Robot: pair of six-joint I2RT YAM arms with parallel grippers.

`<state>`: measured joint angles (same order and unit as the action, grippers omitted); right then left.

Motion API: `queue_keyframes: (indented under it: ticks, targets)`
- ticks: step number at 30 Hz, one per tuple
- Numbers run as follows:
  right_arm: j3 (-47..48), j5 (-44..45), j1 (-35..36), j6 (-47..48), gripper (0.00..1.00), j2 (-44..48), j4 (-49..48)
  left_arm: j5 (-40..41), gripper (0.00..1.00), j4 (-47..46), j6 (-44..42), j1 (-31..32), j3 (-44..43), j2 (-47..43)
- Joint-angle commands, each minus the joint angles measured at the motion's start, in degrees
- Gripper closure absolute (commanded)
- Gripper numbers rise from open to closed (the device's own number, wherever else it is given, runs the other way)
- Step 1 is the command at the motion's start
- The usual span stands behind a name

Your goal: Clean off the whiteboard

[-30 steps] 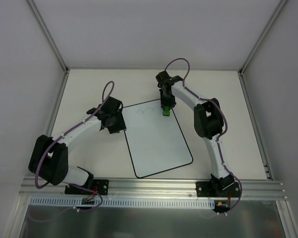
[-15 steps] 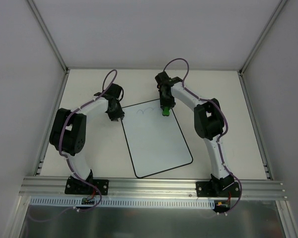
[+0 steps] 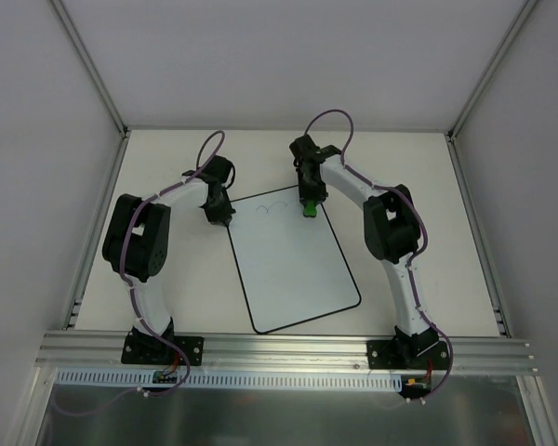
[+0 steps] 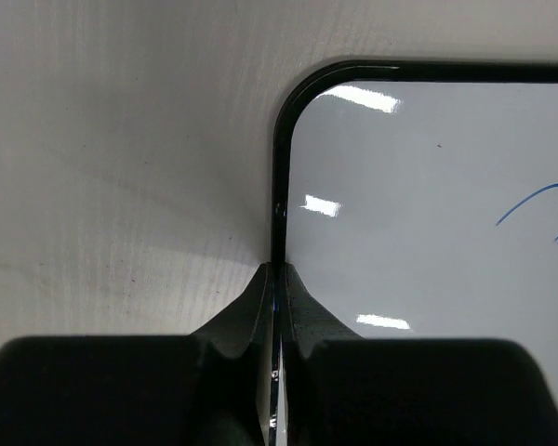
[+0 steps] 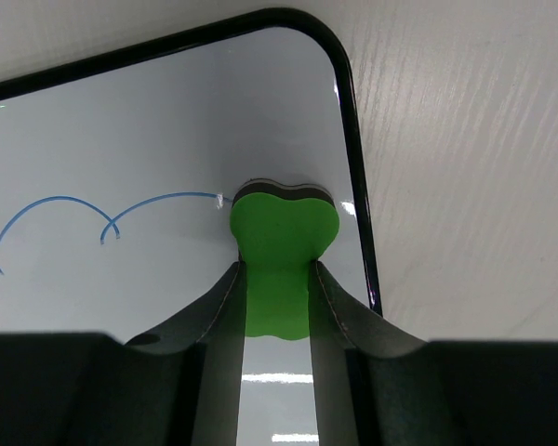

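Note:
The whiteboard (image 3: 293, 269) lies flat on the table, white with a thin black border. A thin blue scalloped line (image 3: 277, 206) runs along its far edge. My left gripper (image 3: 221, 216) is at the board's far left corner. In the left wrist view (image 4: 279, 271) its fingers are closed on the board's black left border (image 4: 281, 177). My right gripper (image 3: 309, 203) is shut on the green eraser (image 5: 284, 232). It presses the eraser on the board near the far right corner, at the right end of the blue line (image 5: 65, 200).
The pale table (image 3: 167, 279) is enclosed by white walls with aluminium posts (image 3: 88, 65) at the back corners. An aluminium rail (image 3: 288, 348) runs along the near edge with both arm bases on it. Purple cables loop over each arm.
My left arm has folded up, its elbow swinging toward the back, and its gripper has settled on the board's far left edge. My right gripper with the eraser has barely moved.

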<state>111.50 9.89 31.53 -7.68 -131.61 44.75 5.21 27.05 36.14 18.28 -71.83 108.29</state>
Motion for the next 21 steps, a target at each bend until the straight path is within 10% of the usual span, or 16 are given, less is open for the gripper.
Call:
queue_keyframes:
  ticks: [1, 21]
  targets:
    - [-0.50, -1.45, 1.25, 0.12, 1.00, 0.04, -0.89, 0.24, 1.00, 0.73, -1.69, -0.53, -0.68, 2.01]
    - [19.19, -7.16, 10.91, 3.38, 1.00, -11.83, 8.16, -3.10, 1.00, 0.11, -3.18, 6.06, 3.10, 1.40]
